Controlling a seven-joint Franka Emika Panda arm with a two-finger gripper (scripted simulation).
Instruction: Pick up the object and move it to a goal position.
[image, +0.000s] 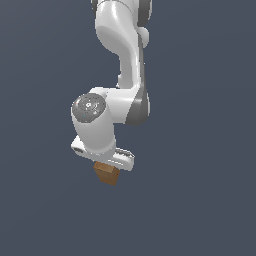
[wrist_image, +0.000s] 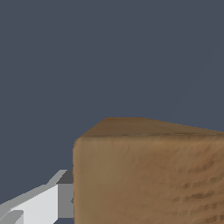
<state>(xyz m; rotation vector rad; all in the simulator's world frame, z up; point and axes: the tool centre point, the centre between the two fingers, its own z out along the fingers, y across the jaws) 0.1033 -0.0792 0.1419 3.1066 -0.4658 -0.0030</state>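
The object, a small brown wood-textured cube (image: 106, 176), sits directly under the white hand of my gripper (image: 107, 169), pressed up close to it. In the wrist view the cube (wrist_image: 148, 175) fills much of the picture. One white finger (wrist_image: 41, 205) lies flat against its side with no gap. The other finger is out of that picture. In the exterior view the fingers themselves are hidden behind the hand and the cube. The gripper appears shut on the cube.
The white arm (image: 122, 55) comes down from the top of the exterior view. Behind everything is a plain dark blue-grey background with no visible edges, marker or other objects.
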